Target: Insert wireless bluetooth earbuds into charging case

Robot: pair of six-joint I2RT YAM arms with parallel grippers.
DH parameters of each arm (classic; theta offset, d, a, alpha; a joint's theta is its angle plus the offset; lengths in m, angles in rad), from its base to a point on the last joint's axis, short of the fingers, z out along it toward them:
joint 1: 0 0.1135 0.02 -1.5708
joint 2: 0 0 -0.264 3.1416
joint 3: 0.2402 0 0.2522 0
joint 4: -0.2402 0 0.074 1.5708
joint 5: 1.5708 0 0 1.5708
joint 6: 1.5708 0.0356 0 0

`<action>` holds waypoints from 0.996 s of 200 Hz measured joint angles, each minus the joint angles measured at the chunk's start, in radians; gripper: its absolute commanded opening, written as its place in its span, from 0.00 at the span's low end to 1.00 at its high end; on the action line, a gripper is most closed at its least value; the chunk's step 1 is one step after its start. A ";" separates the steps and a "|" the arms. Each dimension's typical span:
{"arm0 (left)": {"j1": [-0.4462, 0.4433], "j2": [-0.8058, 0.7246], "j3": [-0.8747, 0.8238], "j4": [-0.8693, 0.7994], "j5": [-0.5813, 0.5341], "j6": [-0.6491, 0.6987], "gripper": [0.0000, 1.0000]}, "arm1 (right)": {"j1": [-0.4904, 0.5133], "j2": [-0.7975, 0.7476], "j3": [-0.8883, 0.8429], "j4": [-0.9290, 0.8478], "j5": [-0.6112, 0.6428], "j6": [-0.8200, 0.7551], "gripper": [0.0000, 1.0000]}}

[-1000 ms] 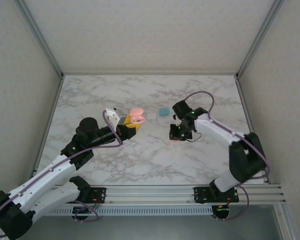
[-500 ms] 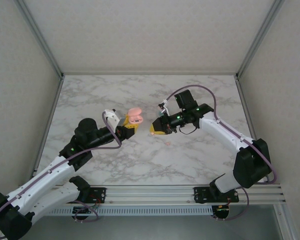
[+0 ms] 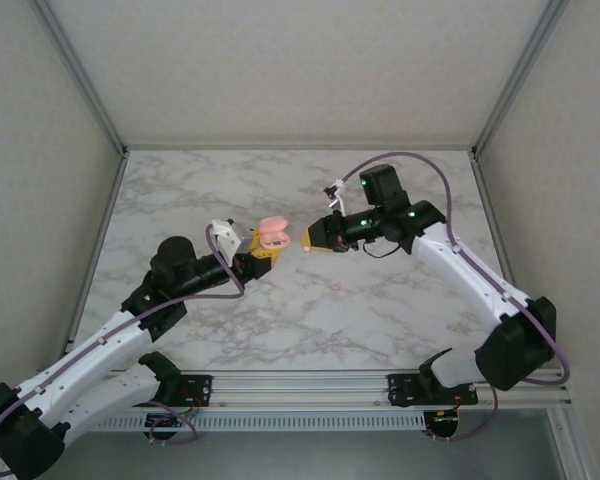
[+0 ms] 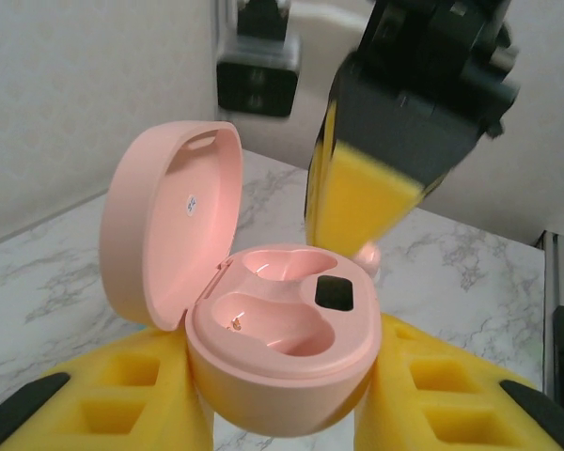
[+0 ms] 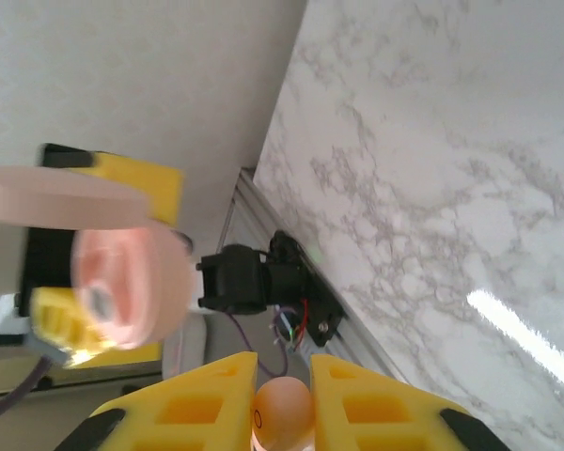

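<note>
Right hand clenched on a salmon-pink earbud at its fingertips; just ahead, the left hand grips the open pink charging case (lid tipped back). Line the bud over a vacant pocket, ease down, release once seated

I read the charging case as a salmon-pink oval shell. Its hinged lid is swung up and back, and the base faces roughly upward. Two moulded wells are exposed, with a dark rectangular patch beside them. The left gripper clamps the base. One salmon-pink earbud is pinched in the right gripper, near the case and not touching it. I see a second pink earbud lying loose on the marble table.
</note>
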State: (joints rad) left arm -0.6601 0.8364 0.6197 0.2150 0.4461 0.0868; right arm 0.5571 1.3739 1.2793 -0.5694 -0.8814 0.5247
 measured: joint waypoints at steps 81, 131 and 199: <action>-0.006 0.072 0.001 0.045 0.100 0.000 0.30 | 0.050 -0.084 0.033 0.108 0.071 0.010 0.21; -0.009 0.086 0.015 0.062 0.122 -0.006 0.30 | 0.069 -0.074 0.034 0.110 0.078 0.000 0.21; -0.013 0.088 0.016 0.085 0.121 -0.029 0.29 | 0.076 -0.065 0.034 0.115 0.094 -0.008 0.21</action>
State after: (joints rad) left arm -0.6735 0.9241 0.6357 0.3004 0.5671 0.0578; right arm 0.6327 1.3087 1.3128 -0.4545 -0.7872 0.5163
